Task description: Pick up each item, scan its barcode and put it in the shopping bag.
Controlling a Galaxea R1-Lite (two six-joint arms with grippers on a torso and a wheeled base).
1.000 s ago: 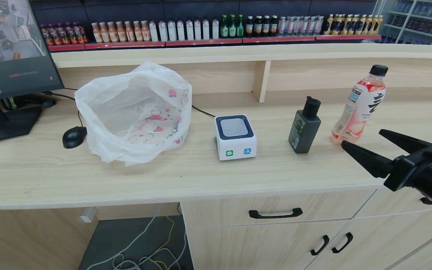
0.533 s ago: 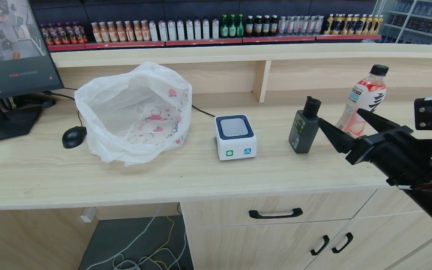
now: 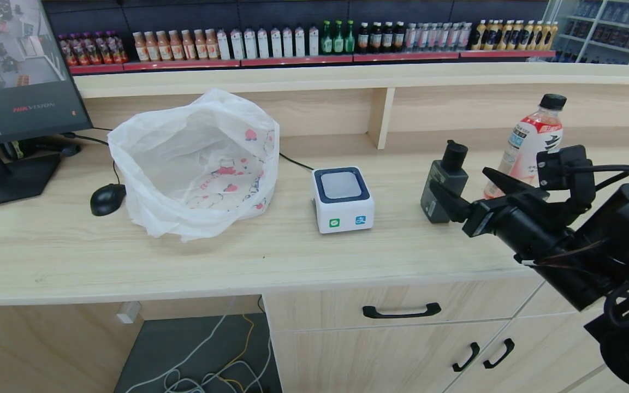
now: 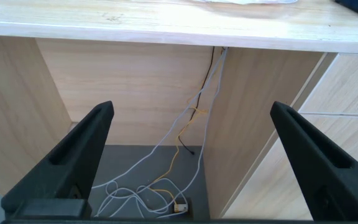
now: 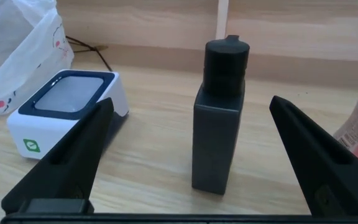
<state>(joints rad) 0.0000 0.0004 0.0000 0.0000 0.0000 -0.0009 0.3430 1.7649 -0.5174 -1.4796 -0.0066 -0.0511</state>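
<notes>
A dark bottle (image 3: 444, 183) with a black pump cap stands upright on the counter, right of the white scanner box (image 3: 342, 199). A pink drink bottle (image 3: 527, 144) stands further right. The white shopping bag (image 3: 197, 164) sits open at the left. My right gripper (image 3: 458, 179) is open at the dark bottle's level, just in front of it. In the right wrist view the dark bottle (image 5: 219, 137) stands centred beyond the spread fingers of the right gripper (image 5: 191, 102), untouched. My left gripper (image 4: 191, 106) is open below the counter edge, holding nothing.
A monitor (image 3: 14, 71) and a black mouse (image 3: 108, 199) occupy the counter's left end. A raised ledge with a wooden divider (image 3: 383, 117) runs behind the items. Drawers with black handles (image 3: 401, 312) lie below; loose cables (image 4: 166, 180) hang under the counter.
My right gripper has swung left and forward, from in front of the pink bottle to the dark bottle. The bottles, scanner and bag have stayed put.
</notes>
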